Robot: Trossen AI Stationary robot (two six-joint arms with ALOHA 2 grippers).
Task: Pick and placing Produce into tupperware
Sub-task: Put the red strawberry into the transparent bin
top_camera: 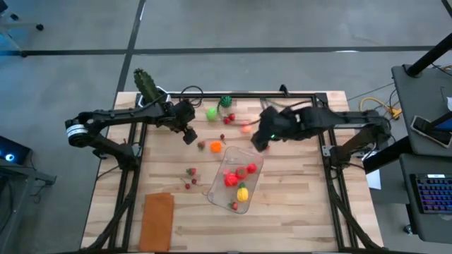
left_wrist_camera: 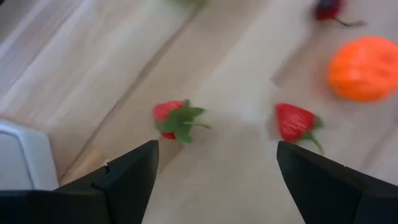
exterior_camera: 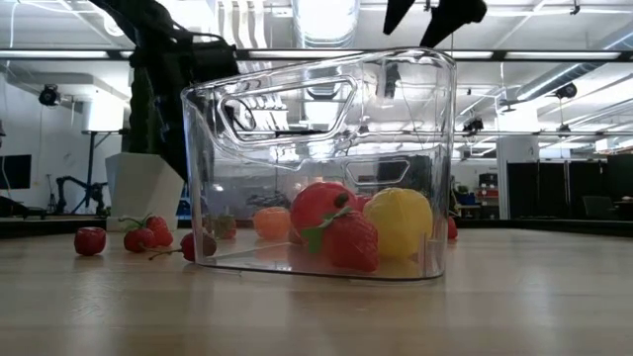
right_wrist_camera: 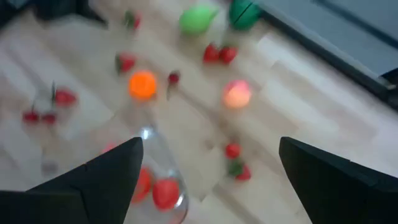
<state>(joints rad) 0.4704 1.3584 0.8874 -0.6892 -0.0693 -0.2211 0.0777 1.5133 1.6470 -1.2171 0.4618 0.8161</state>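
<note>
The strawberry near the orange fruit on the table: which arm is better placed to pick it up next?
Probably the left. The left gripper hangs open over that strawberry, near the orange fruit. The right gripper, also open, sits farther off, beyond the tupperware.

Both arms are dark, nearly black, built of slim tube links with chunky joint housings. The left arm [top_camera: 120,118] has a pale grey ring at its elbow. The fingers [left_wrist_camera: 127,180] are flat, matte black, wedge-shaped plates. The right arm [top_camera: 332,121] looks alike.
</note>
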